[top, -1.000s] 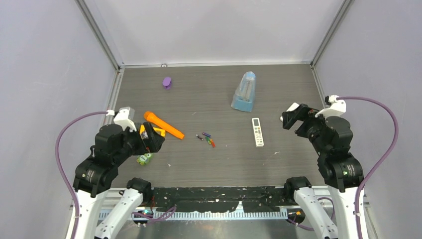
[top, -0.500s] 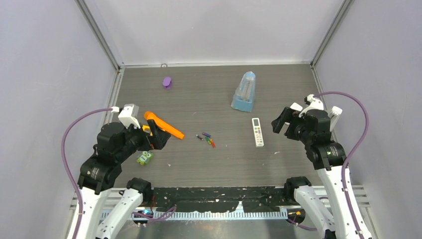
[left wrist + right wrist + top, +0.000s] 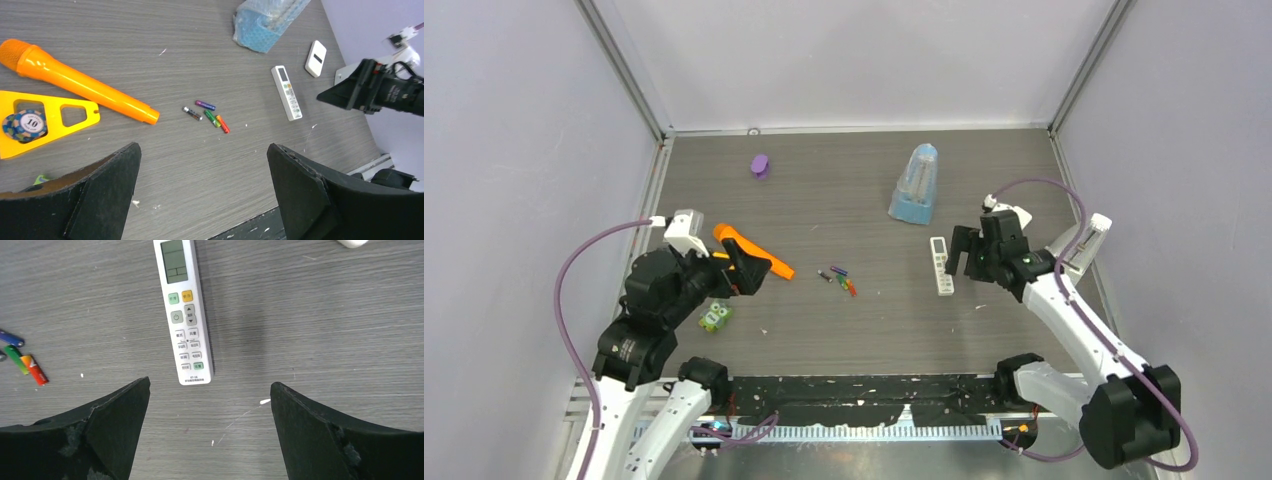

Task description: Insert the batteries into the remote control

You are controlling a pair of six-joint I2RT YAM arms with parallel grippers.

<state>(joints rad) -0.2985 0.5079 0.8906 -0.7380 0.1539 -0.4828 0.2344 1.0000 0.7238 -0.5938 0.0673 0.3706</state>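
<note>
batteries (image 3: 207, 114) are lying loose on the table (image 3: 844, 330), four little cells bunched up around the middle: a dark one, a purple one, and a green and a red one sitting side by side. remote control (image 3: 182, 310) is lying flat a bit to their right, buttons facing up, not touching any of them. your right gripper (image 3: 210, 390) is hovering by the near end of the remote with its jaws spread wide and nothing between them, and the remote's bottom edge is showing between the fingers in the wrist view. your left gripper (image 3: 202, 150) is hanging over on the left side, also gaping wide and carrying nothing, looking toward the cells from well apart. an orange toy microphone (image 3: 75, 82) is lying left of the batteries, with a yellow triangle (image 3: 50, 117) holding a poker chip right beside it. a clear bag with a blue bottom (image 3: 914, 185) is sitting beyond the remote, a small white piece (image 3: 316, 51) is lying near the remote's far end, and a purple thing (image 3: 760, 165) is sitting toward the far left.
</note>
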